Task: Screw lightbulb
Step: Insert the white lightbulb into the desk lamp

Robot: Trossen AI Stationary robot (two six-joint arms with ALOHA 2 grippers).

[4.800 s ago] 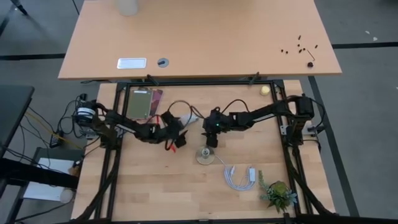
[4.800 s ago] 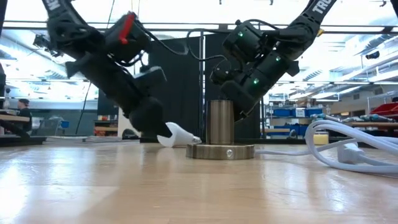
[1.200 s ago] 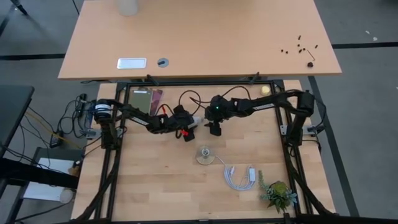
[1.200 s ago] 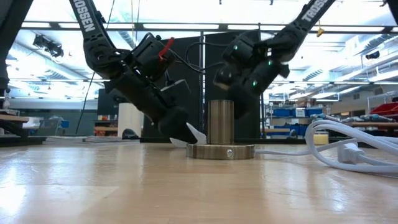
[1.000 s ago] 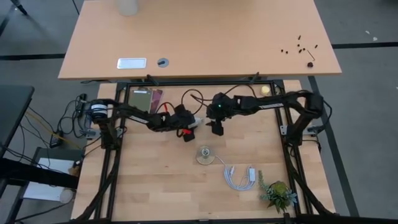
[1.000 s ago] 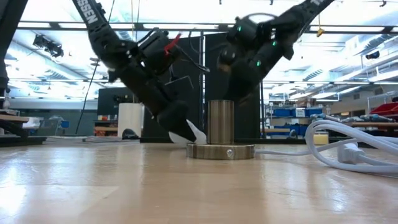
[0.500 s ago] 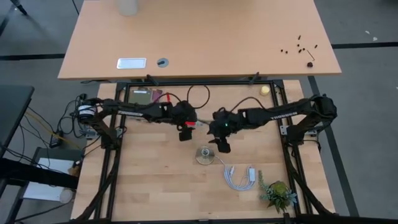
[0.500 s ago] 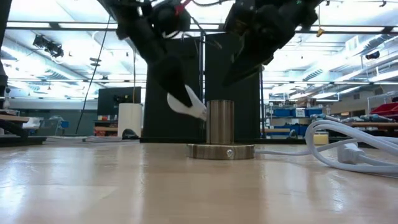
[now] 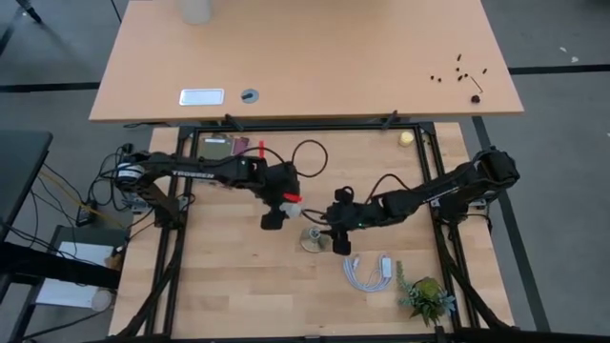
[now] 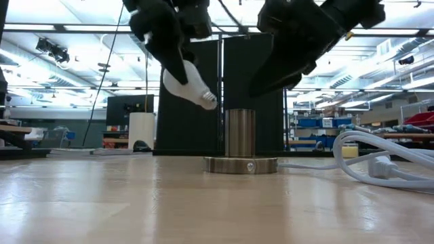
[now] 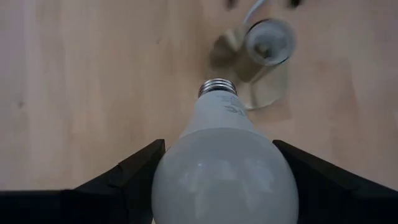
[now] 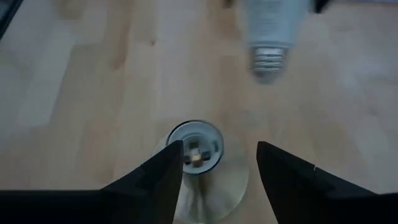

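Now we are holding the lightbulb (image 10: 184,83) pinched in the left claw (image 11: 217,180), base tilted toward the socket (image 10: 240,141); the right claw (image 12: 219,163), probably spread, is waiting above it.

Lightbulb (image 11: 225,168) cut off at left wrist view's edge (glass end); blurred in right wrist view, top cropped.

My work surface is a pale wooden table (image 9: 238,276) with a black frame around it. On it I see the metal socket (image 9: 314,238) standing on its round base near the middle, a coiled white cable (image 9: 367,271) just beside it, a small green plant (image 9: 426,296) toward one corner, and a small yellowish ball (image 9: 407,138) at the far edge.
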